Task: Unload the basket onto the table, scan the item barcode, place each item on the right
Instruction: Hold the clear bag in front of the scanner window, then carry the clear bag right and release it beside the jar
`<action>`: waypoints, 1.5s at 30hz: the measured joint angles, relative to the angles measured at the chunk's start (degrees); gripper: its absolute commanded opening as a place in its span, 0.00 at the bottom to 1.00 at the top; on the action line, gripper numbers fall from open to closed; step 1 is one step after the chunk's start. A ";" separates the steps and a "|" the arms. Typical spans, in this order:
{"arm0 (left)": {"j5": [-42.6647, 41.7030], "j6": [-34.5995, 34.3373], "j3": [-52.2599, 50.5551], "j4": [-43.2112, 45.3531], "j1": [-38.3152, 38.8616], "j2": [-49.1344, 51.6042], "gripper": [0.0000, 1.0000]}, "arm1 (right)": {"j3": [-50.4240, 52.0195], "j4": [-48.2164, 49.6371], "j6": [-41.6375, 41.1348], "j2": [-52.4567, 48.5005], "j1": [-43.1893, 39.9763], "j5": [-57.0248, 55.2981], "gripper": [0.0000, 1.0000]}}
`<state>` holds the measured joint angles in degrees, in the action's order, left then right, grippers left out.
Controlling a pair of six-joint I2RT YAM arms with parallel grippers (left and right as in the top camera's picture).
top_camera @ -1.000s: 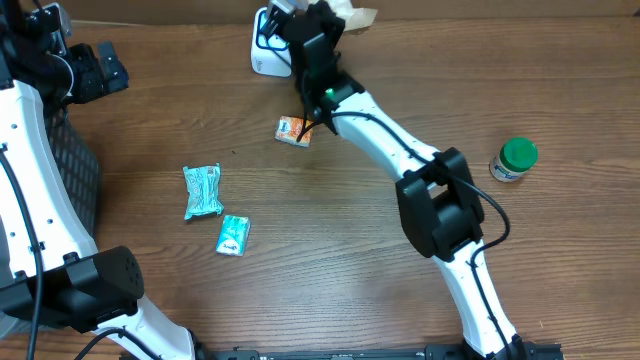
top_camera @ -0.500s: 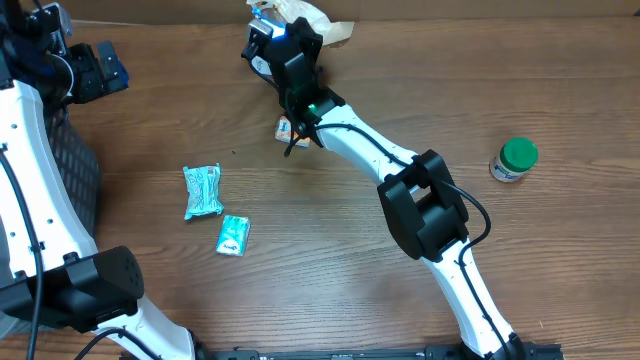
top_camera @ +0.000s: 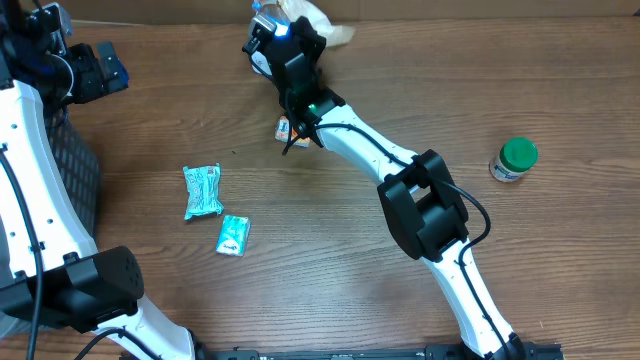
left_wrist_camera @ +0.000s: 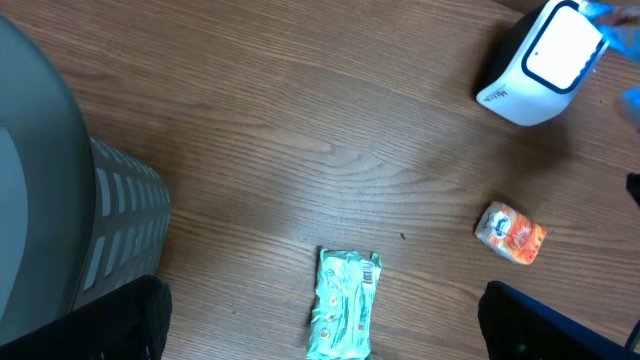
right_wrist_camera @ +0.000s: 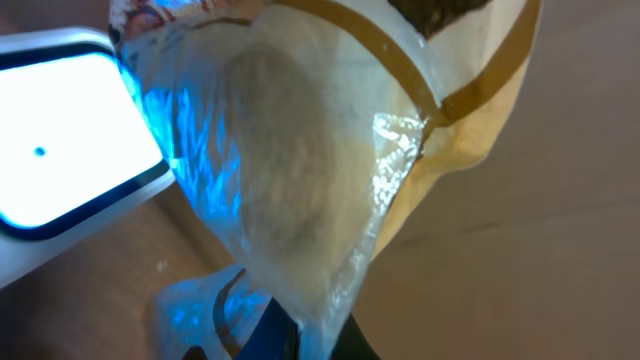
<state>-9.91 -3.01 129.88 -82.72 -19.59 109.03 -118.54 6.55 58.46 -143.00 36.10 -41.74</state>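
My right gripper [right_wrist_camera: 312,345] is shut on the lower edge of a clear and tan plastic packet [right_wrist_camera: 310,150], the item. It hangs right beside the white scanner [right_wrist_camera: 60,170], whose window glows and throws blue light on the plastic. From overhead the packet [top_camera: 322,22] and right gripper [top_camera: 283,28] sit over the scanner [top_camera: 260,58] at the table's far edge. No barcode shows on the packet. My left gripper [top_camera: 97,70] stands open at the far left, holding nothing; in its wrist view its wide-set fingers [left_wrist_camera: 135,320] frame a teal packet [left_wrist_camera: 343,305].
An orange packet [top_camera: 291,130] lies just below the scanner. Two teal packets [top_camera: 203,190] [top_camera: 233,235] lie left of centre. A green-lidded jar [top_camera: 514,159] stands at the right. A dark mesh basket [top_camera: 78,175] sits at the left edge.
The right arm swung left and brought the packet from beside the scanner to in front of its window, and is still moving. The left arm has not moved.
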 measured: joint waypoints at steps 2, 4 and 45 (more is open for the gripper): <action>0.00 0.00 0.00 0.00 0.00 0.00 1.00 | 0.07 -4.07 -4.42 0.94 -0.02 0.00 0.04; 0.00 0.00 0.00 0.02 0.00 0.00 1.00 | 0.22 -11.02 -9.62 3.56 0.00 0.13 0.04; 0.00 0.00 0.00 0.00 0.00 0.00 1.00 | 34.47 -67.60 -74.93 37.70 -38.53 49.90 0.04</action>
<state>-9.91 -3.01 129.88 -82.72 -19.59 109.03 -84.07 -61.06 -16.47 -105.30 -2.44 8.16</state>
